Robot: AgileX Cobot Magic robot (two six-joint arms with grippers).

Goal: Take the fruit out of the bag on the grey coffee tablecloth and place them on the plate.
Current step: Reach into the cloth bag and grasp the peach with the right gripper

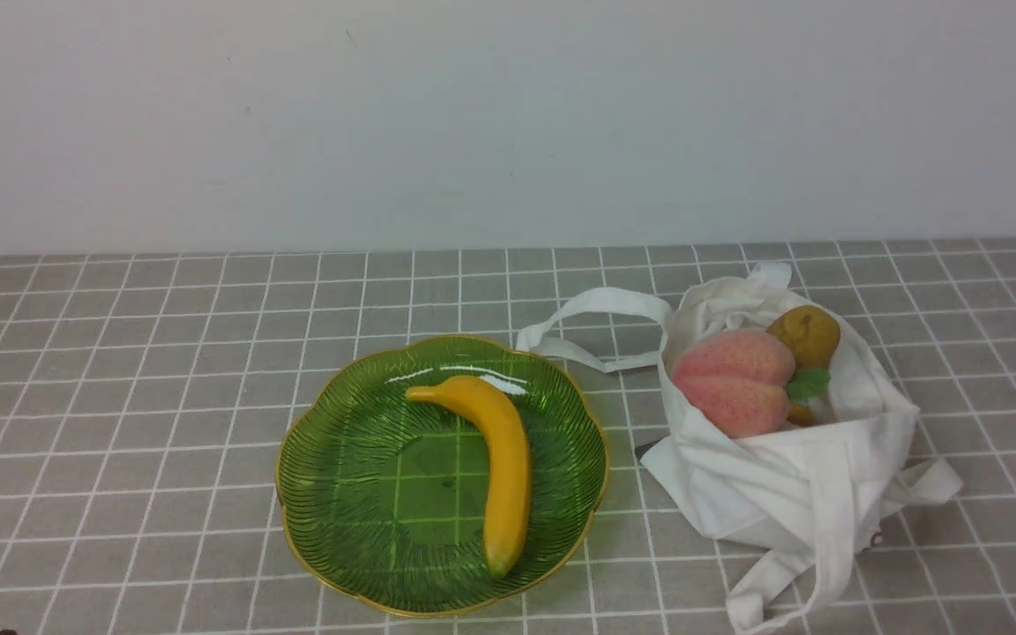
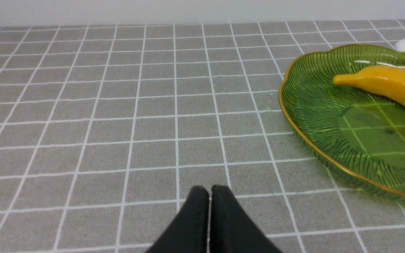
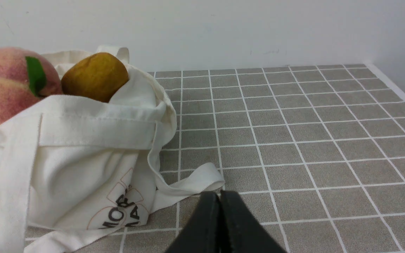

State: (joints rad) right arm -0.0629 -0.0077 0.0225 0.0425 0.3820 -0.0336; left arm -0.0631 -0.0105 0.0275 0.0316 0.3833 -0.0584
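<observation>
Front view. The green plate point(image 1: 345, 481) sat on the checked tablecloth point(image 1: 120, 397) at about 6 o'clock in the scene. One banana point(image 1: 499, 450) lay in it, stem near the plate's 12 o'clock, tip near its 5 o'clock rim.

The white bag point(image 1: 781, 485) stood slumped at the plate's 3 o'clock, just beside it but clear of the rim, mouth open upward. We noted a pink peach point(image 1: 733, 379) filling the mouth, its green leaf point(image 1: 808, 384) at the peach's 3 o'clock. A brown fruit point(image 1: 805, 333) lay at the peach's 1 o'clock, close against it. A small yellow fruit point(image 1: 799, 414) showed only as a sliver at the peach's 4 o'clock, under the leaf. One strap point(image 1: 592, 313) looped out of the bag toward 9 o'clock and lay on the cloth near the plate's 1 o'clock rim. A plain white wall point(image 1: 473, 115) closed the far side at 12 o'clock.

Left wrist view. The left hand point(image 2: 209, 191) was over bare cloth, fingers pressed together, nothing between them. The plate and banana lay near.

Right wrist view. The right hand point(image 3: 220, 195) was likewise closed tight and empty, well above the cloth just beside the bag, with a strap end close to its fingertips. We saw black print point(image 3: 123, 214) on the bag's side, only partly readable.
</observation>
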